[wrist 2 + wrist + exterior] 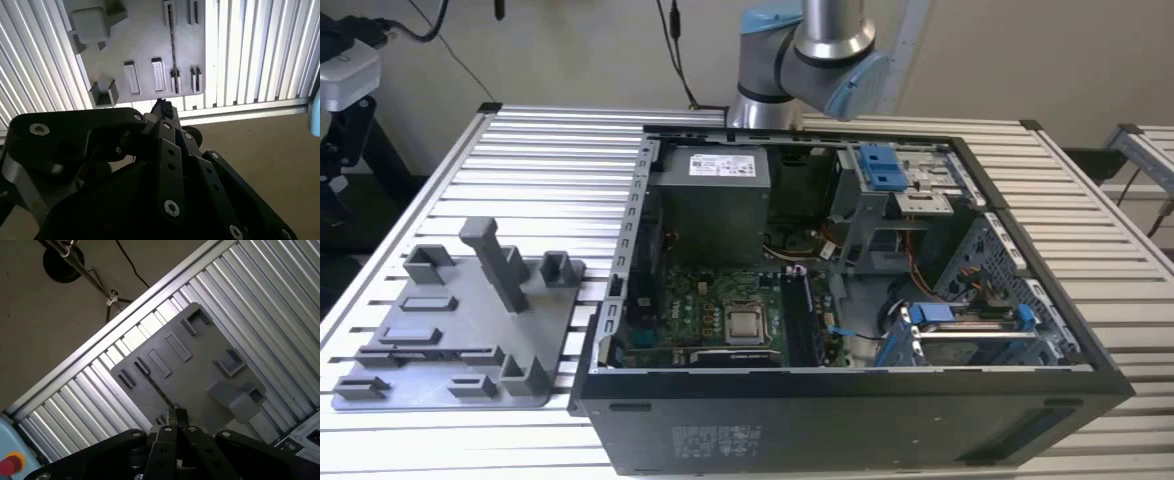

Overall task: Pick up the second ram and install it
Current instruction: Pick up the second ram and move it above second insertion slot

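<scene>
A slatted aluminium table (547, 150) stands before a plain beige wall (574, 50), its ribbed top catching bright, even overhead light. Black cables (678, 50) hang down the wall behind it. At the exterior view's right, the corner of a second slatted table (1150, 150) stands just apart from the first. In both wrist views a smooth tan floor (260, 150) meets the table's pale edge rail (240, 111). In the first wrist view a stand with a round black base (62, 262) and a metal pole (85, 270) rests on that floor beside a thin black cord (132, 265).
</scene>
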Available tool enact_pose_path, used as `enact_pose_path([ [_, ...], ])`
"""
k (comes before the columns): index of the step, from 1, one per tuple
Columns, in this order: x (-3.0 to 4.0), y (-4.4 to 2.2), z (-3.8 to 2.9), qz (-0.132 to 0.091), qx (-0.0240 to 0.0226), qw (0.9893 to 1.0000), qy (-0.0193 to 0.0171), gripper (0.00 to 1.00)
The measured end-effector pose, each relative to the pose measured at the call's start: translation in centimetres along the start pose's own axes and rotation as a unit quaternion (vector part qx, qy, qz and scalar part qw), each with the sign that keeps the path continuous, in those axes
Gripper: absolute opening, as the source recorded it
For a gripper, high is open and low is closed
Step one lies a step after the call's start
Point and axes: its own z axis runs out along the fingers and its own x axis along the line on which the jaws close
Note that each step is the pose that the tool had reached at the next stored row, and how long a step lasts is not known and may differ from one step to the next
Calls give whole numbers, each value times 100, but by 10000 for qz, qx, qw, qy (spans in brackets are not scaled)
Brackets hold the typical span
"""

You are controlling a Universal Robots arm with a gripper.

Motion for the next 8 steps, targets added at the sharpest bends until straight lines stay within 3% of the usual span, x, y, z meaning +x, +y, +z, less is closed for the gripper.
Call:
enact_pose_path([
  [4, 0, 0, 1, -336, 28, 9994, 1, 11],
  [8, 0, 0, 0, -681, 51, 9977, 5, 11],
])
